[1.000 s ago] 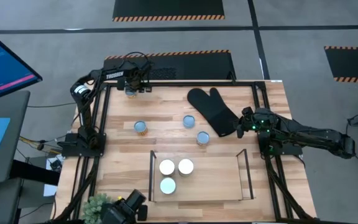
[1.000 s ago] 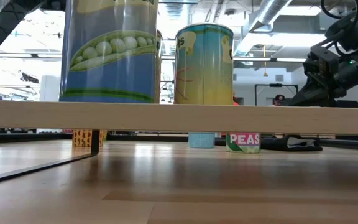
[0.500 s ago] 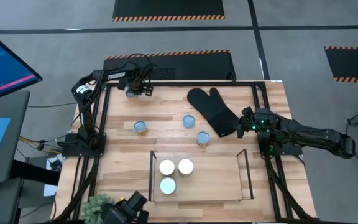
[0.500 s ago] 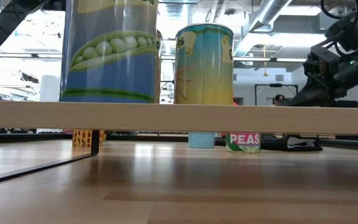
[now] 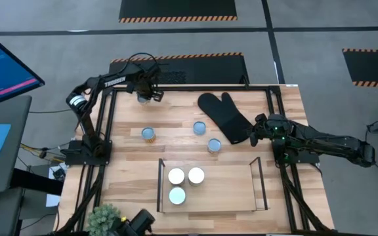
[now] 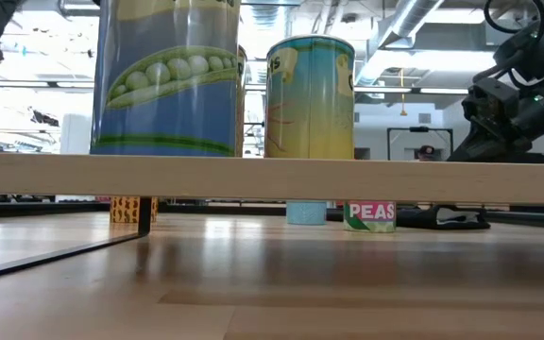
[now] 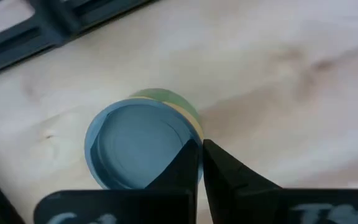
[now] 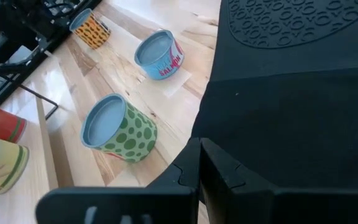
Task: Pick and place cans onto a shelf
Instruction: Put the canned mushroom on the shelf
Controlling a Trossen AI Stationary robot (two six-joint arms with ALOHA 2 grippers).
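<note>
Your left gripper (image 7: 201, 163) is clenched on the rim of a blue-topped can (image 7: 143, 149), holding it up off the surface at the table's 11 o'clock corner, near the far edge. Right gripper (image 8: 199, 163) is closed too, holding nothing, at 3 o'clock, over the black mitt (image 5: 226, 117).

Shelf (image 5: 260, 185), at 6 o'clock: three cans (image 5: 186, 183) bunched at its left end, right side bare. Three more cans (image 5: 184, 134) stand mid-table, well apart.

Low view: shelf board hides the tops of the cans behind it.
</note>
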